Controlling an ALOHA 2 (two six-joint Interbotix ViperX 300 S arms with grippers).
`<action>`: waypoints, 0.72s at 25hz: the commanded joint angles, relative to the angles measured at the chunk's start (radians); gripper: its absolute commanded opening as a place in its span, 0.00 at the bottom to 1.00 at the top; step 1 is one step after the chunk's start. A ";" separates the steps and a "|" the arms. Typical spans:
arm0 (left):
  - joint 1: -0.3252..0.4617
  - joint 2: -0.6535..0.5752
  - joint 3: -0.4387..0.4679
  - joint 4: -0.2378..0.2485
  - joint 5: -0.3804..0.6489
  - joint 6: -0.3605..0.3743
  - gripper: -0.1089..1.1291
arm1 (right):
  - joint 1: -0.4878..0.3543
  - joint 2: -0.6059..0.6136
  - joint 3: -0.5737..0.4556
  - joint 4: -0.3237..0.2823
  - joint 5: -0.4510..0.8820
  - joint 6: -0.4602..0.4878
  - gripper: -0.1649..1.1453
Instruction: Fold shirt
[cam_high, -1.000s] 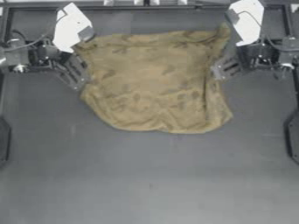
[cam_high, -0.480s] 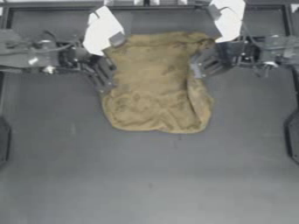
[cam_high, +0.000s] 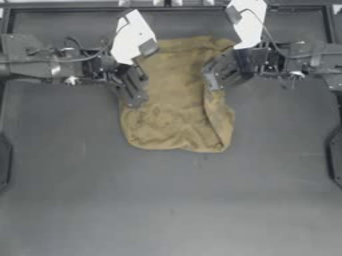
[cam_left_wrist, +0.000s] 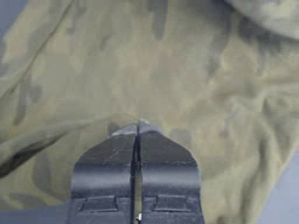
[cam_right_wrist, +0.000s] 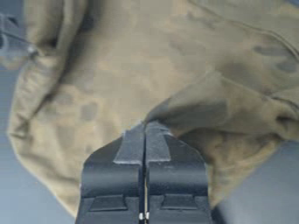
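The shirt is lying limp and soft; left gripper and right gripper are pinching its opposite side edges.

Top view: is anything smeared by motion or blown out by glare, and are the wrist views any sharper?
Top view: the white arm covers are blown out, and the left gripper and right gripper look smeared. Left wrist view: soft, the shirt shows folds but no weave. Right wrist view: equally soft, with shadow under the fold.

Even, soft overhead light, faint sheen on the table, both arms smeared with motion blur, wrist close-ups soft, shadows weak.
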 joint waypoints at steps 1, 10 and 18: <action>0.000 -0.012 -0.026 0.000 -0.061 0.000 0.12 | 0.002 -0.011 -0.006 0.000 -0.044 0.003 0.18; 0.005 0.029 -0.012 -0.005 -0.173 -0.003 0.12 | 0.000 0.040 0.014 0.005 -0.160 0.000 0.18; 0.005 0.064 -0.005 -0.041 -0.190 -0.005 0.41 | -0.006 0.061 0.040 -0.002 -0.206 -0.017 0.21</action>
